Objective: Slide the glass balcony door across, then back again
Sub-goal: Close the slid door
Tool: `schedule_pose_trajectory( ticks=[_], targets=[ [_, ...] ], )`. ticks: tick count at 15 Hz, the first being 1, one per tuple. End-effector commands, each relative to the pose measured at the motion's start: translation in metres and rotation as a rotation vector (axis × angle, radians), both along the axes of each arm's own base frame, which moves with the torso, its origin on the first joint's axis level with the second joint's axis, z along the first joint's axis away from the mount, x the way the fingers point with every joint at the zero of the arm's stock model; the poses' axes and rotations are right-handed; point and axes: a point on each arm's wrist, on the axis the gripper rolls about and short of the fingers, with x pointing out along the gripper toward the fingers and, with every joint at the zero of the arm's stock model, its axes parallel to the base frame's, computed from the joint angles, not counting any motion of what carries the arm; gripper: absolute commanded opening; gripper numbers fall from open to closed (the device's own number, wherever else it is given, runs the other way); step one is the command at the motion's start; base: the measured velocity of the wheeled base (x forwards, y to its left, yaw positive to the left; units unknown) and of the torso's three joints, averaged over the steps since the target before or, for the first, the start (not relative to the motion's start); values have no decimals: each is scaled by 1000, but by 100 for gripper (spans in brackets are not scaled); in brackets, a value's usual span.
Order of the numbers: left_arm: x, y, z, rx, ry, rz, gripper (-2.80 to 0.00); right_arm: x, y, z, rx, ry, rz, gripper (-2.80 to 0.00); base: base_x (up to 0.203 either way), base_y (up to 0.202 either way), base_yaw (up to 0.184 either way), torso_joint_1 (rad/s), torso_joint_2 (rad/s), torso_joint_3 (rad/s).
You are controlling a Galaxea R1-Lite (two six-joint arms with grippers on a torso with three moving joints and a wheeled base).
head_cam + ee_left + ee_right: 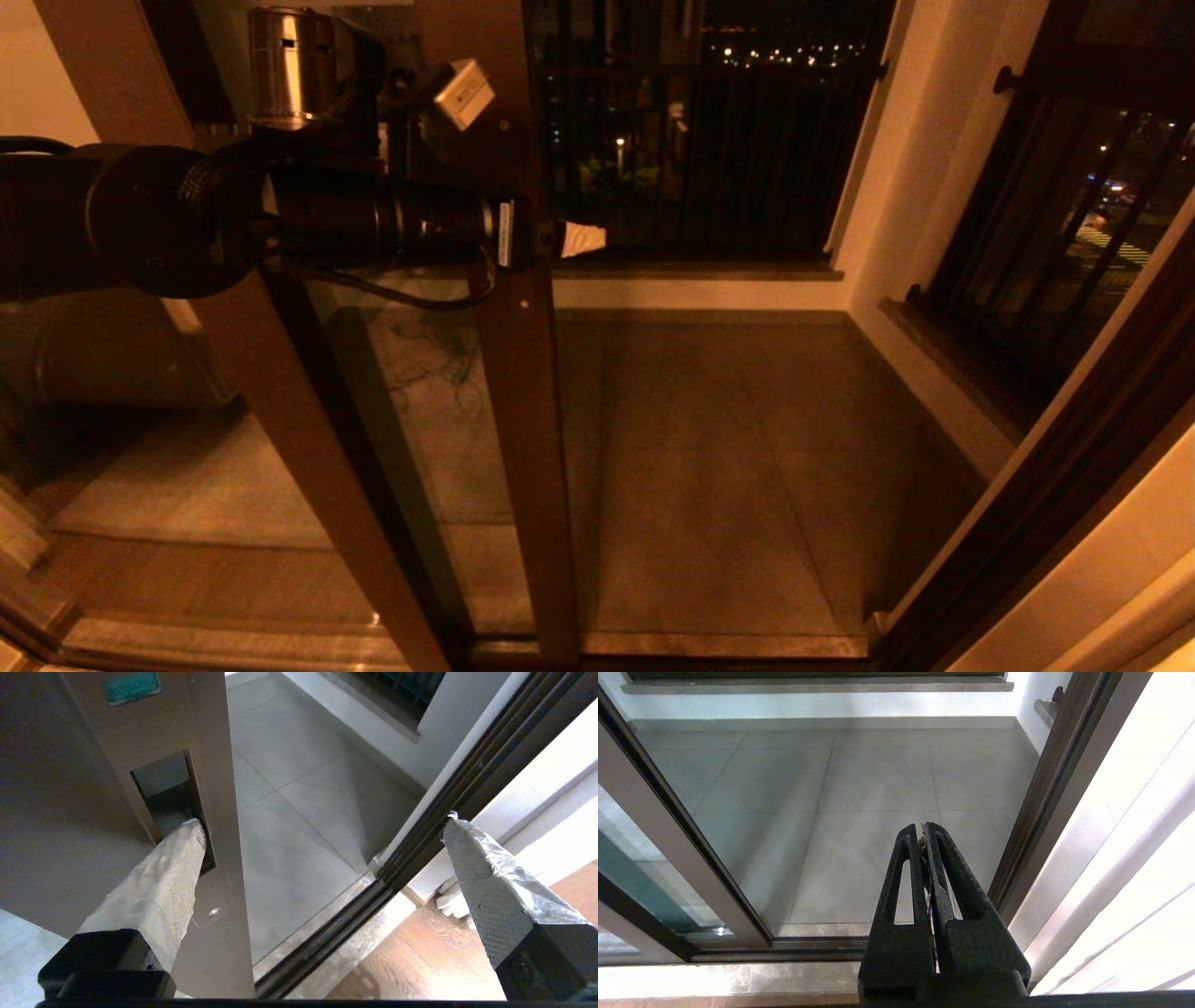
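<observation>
Left pincer (322, 826) is spread wide at the leading stile of the glass balcony door (518, 392): one taped finger (163, 877) has its tip inside the recessed handle slot (170, 798), the other finger (486, 877) stands free in the open doorway, touching nothing. In the head view the left arm reaches across from the left, and its dark bulk hides the slot and most of the pincer; only one pale fingertip (583, 240) shows past the stile's edge. The door stands partway across, its stile near the middle of the opening, overlapping the fixed panel (308, 448) to the left. To the right of the stile the way lies open onto the tiled balcony floor (728, 467), as far as the dark door frame (1046, 485). Right pincer (923, 833) hangs low before the threshold track (817, 942) with its fingers pressed together, holding nothing. It is out of the head view.
</observation>
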Motion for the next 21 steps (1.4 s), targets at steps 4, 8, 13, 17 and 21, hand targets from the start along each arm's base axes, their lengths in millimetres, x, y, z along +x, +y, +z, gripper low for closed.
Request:
schedule_pose_trajectory(
  ticks=[4, 8, 13, 17, 21],
  targets=[
    [-1, -7, 0, -2, -4, -22, 0, 0, 0, 0, -1, 2, 0, -280, 0, 0, 0, 0, 0, 0],
    [-1, -10, 1, -3, -8, -32, 0, 0, 0, 0, -1, 1, 0, -280, 0, 0, 0, 0, 0, 0],
    [3, -15, -1, -4, -7, -38, 0, 0, 0, 0, 1, 1, 0, -280, 0, 0, 0, 0, 0, 0],
    [0, -23, -2, -3, -8, -59, 0, 0, 0, 0, 1, 0, 0, -280, 0, 0, 0, 0, 0, 0],
    [-1, -27, -1, -5, -10, -70, 0, 0, 0, 0, 1, 0, 0, -280, 0, 0, 0, 0, 0, 0]
  ],
)
